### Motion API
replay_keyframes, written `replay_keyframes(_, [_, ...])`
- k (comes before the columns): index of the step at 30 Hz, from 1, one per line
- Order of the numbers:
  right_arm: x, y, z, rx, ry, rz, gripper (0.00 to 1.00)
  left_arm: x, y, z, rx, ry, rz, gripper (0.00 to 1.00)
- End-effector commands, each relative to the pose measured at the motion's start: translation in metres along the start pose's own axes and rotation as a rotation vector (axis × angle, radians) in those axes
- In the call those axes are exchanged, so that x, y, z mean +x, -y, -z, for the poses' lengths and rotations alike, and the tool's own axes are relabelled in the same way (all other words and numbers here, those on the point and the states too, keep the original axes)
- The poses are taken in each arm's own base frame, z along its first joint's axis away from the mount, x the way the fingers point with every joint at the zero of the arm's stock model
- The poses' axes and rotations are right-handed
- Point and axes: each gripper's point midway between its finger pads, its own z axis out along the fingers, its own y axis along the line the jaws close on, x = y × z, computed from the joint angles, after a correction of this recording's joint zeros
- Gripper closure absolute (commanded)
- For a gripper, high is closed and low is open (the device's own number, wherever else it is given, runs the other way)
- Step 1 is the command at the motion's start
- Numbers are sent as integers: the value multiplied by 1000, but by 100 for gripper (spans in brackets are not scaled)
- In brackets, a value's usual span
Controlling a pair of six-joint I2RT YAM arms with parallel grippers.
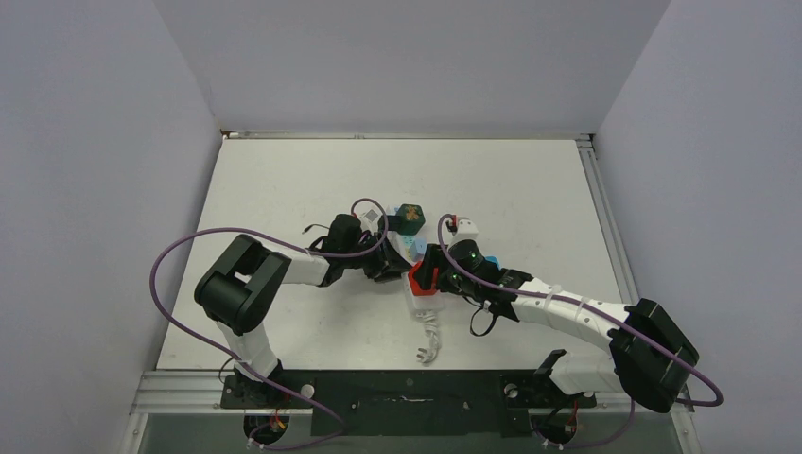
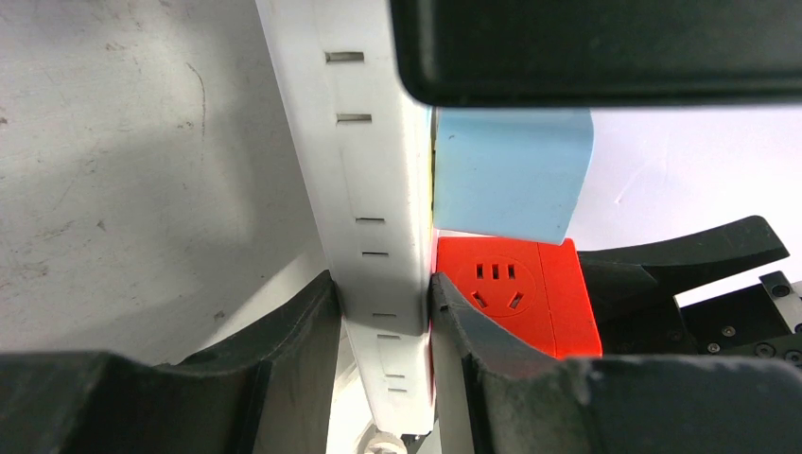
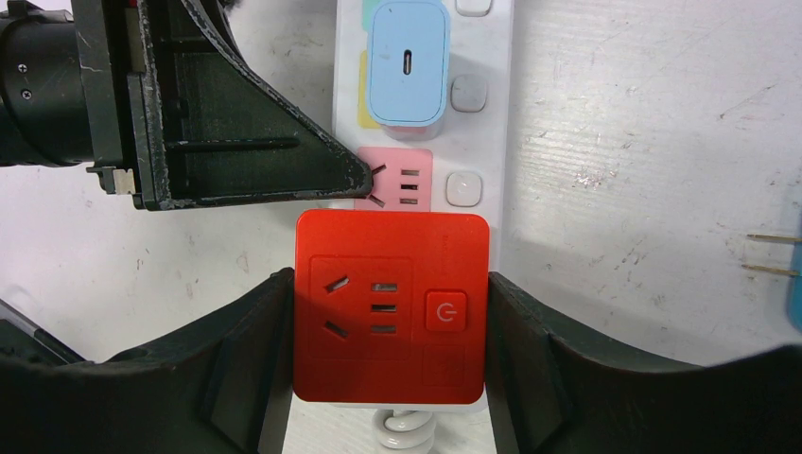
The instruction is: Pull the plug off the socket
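The right fingers (image 3: 251, 378) are closed on the red plug (image 3: 391, 307), one pressed against each of its side faces. The plug's top, with its outlet holes and power button, faces the wrist camera. The left fingers (image 2: 293, 355) are clamped narrow across the socket (image 2: 378, 189), one on its top and one on its underside, just beside the red plug (image 2: 515, 303).

The socket (image 1: 413, 253) is held up near the middle of the surface (image 1: 530, 189), running away from the arm bases. Its coiled cord (image 1: 430, 342) trails off the near end. The red plug (image 1: 421, 282) sits in the outlet nearest the cord. The pink outlet (image 3: 407, 180) next along is bare, with the tip of a left finger resting at its edge. A blue charger (image 3: 407, 66) is plugged in one outlet beyond that.

The left arm (image 1: 293, 270) reaches in from the left, forearm low and nearly level, with its wrist turned so the fingers meet the socket from the side. The right arm (image 1: 567, 307) stretches in from the right at a shallow slant. Its wrist is bent down so its fingers come at the plug from above and the near side. The two wrists are close together over the near half of the socket.

A dark green block (image 1: 409, 218) stands at the socket's far end. Whether it touches the socket cannot be told.
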Motion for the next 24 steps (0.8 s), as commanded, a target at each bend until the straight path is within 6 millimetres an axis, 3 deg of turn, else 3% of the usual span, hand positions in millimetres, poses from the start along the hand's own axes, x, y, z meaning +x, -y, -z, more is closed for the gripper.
replay_keyframes(1, [-25,-16,2,-52,90,-29,95,-3,10,-1,43,6,-57,100])
replay_keyframes(24, [-24,-30,6,148,122,164,95,-6,4,1,-17,11,-84,100])
